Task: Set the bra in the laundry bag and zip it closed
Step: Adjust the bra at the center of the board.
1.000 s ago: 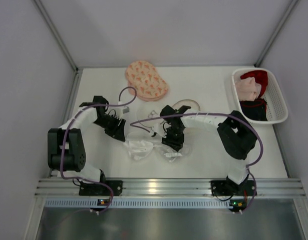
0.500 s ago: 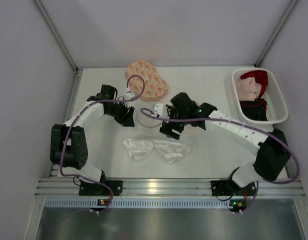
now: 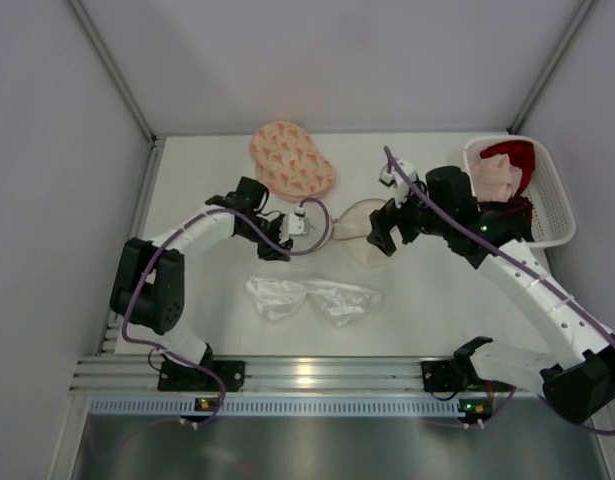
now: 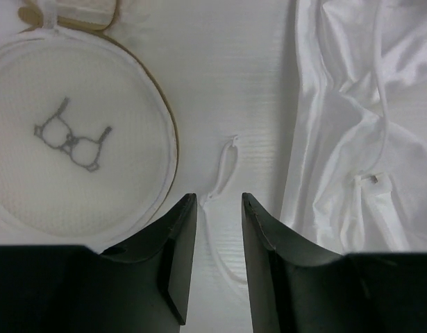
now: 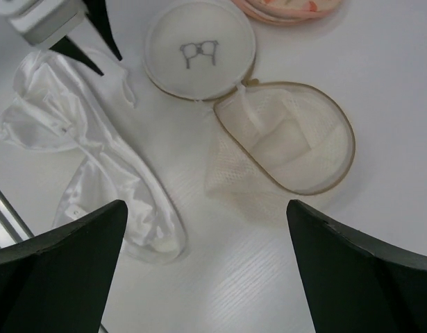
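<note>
R pincer point(image 5: 206, 208) splayed above laundry bag point(image 5: 289, 149)

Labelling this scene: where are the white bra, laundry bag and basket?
white bra point(image 5: 133, 201), right wrist view, on a satin cup
laundry bag point(image 5: 293, 142), right wrist view, inside its open mesh half
basket point(image 3: 553, 200), top view, on its right wall

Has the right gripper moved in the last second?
Yes. The right gripper has left the white bra near the table's front and swung back and to the right, ending closer to the white basket.
</note>
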Controlling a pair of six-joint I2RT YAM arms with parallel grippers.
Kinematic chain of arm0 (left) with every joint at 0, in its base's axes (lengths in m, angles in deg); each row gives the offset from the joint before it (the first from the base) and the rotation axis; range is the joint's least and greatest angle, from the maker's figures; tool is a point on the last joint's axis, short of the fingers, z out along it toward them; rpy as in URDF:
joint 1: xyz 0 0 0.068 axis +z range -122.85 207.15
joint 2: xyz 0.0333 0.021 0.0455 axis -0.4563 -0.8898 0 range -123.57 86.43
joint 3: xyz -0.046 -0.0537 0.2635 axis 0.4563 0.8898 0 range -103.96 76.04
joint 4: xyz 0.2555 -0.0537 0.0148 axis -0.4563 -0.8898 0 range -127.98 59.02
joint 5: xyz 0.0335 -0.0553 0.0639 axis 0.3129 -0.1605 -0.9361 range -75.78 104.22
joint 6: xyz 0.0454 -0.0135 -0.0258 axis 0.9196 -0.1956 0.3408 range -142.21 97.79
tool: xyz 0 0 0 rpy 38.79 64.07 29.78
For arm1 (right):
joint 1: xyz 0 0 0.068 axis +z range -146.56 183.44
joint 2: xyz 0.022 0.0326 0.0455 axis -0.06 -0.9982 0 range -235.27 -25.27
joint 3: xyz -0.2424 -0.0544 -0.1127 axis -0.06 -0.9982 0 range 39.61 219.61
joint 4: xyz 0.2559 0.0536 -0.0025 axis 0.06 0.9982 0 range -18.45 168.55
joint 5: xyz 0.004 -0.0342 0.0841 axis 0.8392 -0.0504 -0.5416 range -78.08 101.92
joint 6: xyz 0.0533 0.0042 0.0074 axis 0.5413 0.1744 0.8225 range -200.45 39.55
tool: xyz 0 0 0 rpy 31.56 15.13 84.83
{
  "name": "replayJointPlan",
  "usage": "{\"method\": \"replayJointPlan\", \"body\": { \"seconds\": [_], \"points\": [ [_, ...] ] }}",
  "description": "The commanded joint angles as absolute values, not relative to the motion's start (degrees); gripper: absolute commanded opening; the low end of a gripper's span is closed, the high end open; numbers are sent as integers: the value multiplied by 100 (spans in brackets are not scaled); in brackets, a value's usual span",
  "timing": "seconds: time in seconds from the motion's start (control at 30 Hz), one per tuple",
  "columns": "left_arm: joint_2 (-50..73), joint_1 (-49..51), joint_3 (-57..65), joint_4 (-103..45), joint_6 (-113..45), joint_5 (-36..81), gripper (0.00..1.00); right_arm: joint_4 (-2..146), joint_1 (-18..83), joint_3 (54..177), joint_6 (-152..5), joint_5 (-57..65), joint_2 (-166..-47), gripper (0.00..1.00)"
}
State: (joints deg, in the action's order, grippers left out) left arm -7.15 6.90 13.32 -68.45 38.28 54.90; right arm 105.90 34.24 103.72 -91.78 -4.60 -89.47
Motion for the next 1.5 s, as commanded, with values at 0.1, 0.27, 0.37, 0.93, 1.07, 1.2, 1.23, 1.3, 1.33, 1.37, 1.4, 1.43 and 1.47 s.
{"method": "replayJointPlan", "body": {
  "seconds": [0.1,0.27,0.37,0.93,1.07,1.2,1.23,1.3,1.33,1.37,1.4,1.43,1.47],
  "points": [
    [-1077,176,1355,-6692,5407,5772,35,10871,2437,10184,-8265,-917,-8776,99],
    [-1297,-9,1346,-6692,5688,5641,34,11110,1838,10122,-8256,-1102,-8846,99],
    [-1499,-88,1233,-6692,5715,5492,34,11119,1750,10122,-8247,-1181,-8837,100],
    [-1309,-177,1197,-6920,5716,4692,0,11206,1741,9964,-8879,-1147,-9022,99],
    [-552,-159,872,-7183,5198,4595,0,11215,1715,9867,-9020,-1146,-9118,99],
    [230,-168,634,-7378,4846,4682,0,11294,1715,9902,-9029,-1234,-9259,99],
    [354,-176,625,-7378,4689,4700,0,11303,1706,9902,-9029,-1234,-9268,99],
    [688,-194,625,-7387,4495,4796,0,11321,1706,9919,-9047,-1278,-9312,99],
    [793,-203,651,-7378,4302,4823,0,11364,1706,9937,-9064,-1295,-9321,99],
    [977,-220,669,-7378,4213,4893,0,11426,1706,9981,-9073,-1339,-9356,99],
    [1057,-281,678,-7378,4099,4937,0,11478,1706,9998,-9091,-1348,-9365,100],
    [1119,-317,678,-7378,3768,5016,0,11522,1706,10025,-9100,-1366,-9391,99],
    [1241,-395,669,-7378,3599,5208,0,11601,1706,10051,-9134,-1383,-9409,99]
  ]
}}
